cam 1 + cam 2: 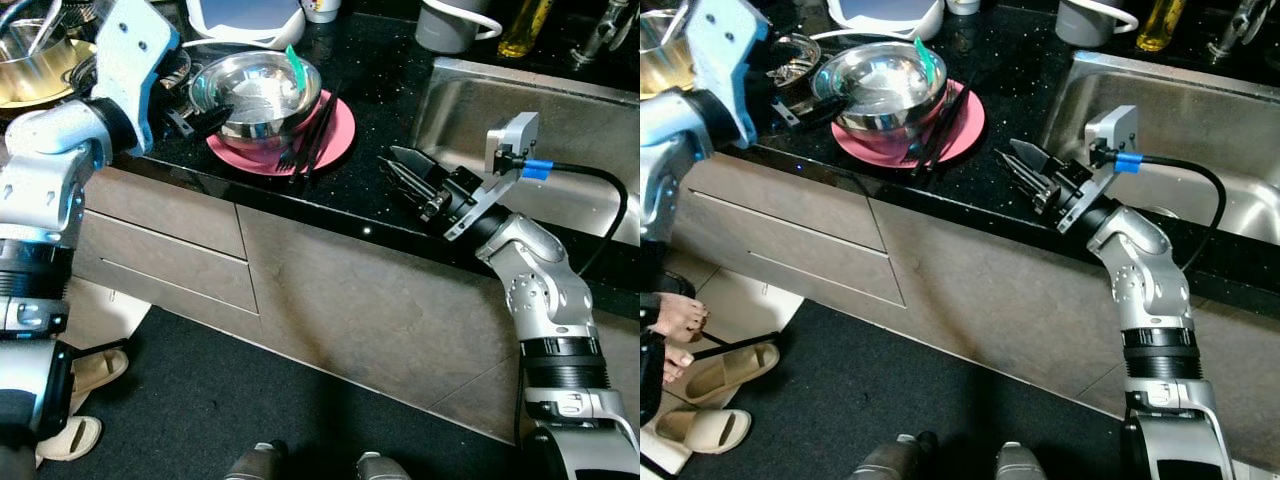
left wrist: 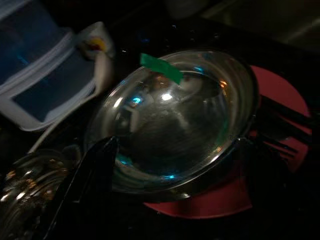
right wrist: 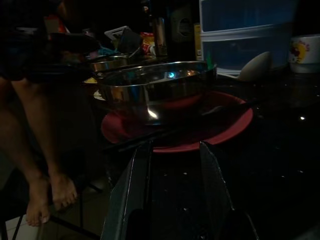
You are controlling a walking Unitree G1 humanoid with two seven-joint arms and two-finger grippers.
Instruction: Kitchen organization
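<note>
A steel bowl (image 1: 256, 92) with a strip of green tape on its rim sits on a red plate (image 1: 335, 135) on the black counter (image 1: 380, 70). Black chopsticks and a fork (image 1: 312, 140) lie across the plate's right side. My left gripper (image 1: 203, 119) is at the bowl's left rim; in the left wrist view the bowl (image 2: 175, 120) lies just beyond it. My right gripper (image 1: 398, 166) rests low over the counter's front edge, right of the plate, open with nothing between its fingers (image 3: 132, 195). It points at the bowl (image 3: 155, 87).
A steel sink (image 1: 520, 110) lies behind my right gripper. A white container (image 1: 245, 15), a brass pot (image 1: 40, 70), a grey cup (image 1: 445, 25) and an oil bottle (image 1: 525, 25) stand farther back. A person's foot (image 1: 680, 318) and sandals (image 1: 725, 365) are at the left.
</note>
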